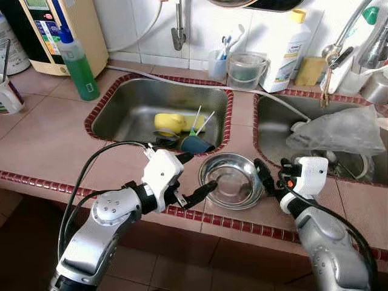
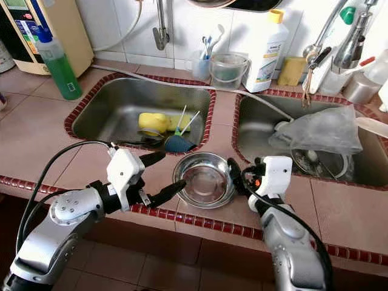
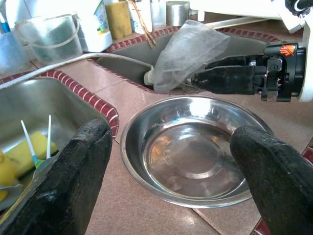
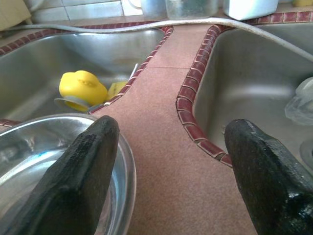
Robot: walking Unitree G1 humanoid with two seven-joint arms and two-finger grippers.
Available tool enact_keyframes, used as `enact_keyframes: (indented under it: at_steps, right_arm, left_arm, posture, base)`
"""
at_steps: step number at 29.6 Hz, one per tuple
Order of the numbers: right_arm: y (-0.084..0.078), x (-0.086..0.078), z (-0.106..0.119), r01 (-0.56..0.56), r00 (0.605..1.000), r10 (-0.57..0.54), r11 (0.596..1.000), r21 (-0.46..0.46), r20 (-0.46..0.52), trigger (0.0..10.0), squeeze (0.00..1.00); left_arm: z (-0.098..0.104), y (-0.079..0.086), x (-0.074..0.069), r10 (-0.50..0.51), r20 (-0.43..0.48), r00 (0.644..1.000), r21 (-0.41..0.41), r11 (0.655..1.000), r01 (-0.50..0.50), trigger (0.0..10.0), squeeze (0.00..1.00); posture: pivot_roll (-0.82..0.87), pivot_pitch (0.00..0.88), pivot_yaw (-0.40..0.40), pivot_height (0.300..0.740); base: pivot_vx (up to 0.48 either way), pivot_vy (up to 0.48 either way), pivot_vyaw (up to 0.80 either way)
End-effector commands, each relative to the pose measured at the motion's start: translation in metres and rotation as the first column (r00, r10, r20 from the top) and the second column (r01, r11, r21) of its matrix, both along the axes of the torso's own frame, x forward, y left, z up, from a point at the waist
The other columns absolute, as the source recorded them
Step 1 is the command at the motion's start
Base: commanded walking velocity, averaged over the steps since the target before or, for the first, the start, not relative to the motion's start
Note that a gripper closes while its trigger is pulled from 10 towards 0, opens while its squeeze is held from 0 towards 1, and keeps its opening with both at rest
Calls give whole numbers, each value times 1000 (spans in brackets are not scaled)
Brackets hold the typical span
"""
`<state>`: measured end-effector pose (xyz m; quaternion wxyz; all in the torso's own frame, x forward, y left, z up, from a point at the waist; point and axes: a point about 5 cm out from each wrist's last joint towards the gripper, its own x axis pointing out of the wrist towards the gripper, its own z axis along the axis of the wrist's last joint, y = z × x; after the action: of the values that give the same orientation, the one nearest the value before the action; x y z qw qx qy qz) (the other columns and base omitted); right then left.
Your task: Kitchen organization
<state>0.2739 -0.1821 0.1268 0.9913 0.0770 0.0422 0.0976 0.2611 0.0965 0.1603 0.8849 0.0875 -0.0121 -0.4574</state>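
Steel bowl (image 1: 231, 180) on counter strip between sinks. Left gripper (image 1: 193, 176) wide open, empty, fingers flanking bowl's near-left rim for grasp. Right gripper (image 1: 265, 176) open, empty, at bowl's right rim, likely to steady.

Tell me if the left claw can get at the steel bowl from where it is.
Probably yes. The left claw is open at the steel bowl's near rim on the counter strip between the sinks, with nothing between them. The right claw sits at the opposite rim, so they might crowd.
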Motion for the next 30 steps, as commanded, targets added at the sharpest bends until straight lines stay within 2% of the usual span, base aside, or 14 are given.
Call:
enact_keyframes:
  at_steps: [1, 17, 30]
  right_arm:
    - [-3, 1, -1, -6, 1000, 6, 1000, 7, -20, 10000, 0]
    - [-18, 14, 7, -138, 989, 137, 990, -16, -57, 10000, 0]
    - [-16, 31, 14, -232, 971, 230, 972, -26, -72, 10000, 0]
  left_arm:
    - [4, -1, 0, -3, 10, 1000, 1, 1000, 3, 10000, 0]
    - [4, -2, 1, 3, 12, 1000, -6, 1000, -3, 10000, 0]
    - [5, -4, 0, 11, 19, 1000, -14, 1000, -11, 10000, 0]
  posture:
    - [-66, 129, 17, 740]
    - [-66, 134, 9, 740]
    - [-55, 126, -8, 740]
  base:
    - [0, 0, 0]
    - [0, 0, 0]
    - [0, 0, 0]
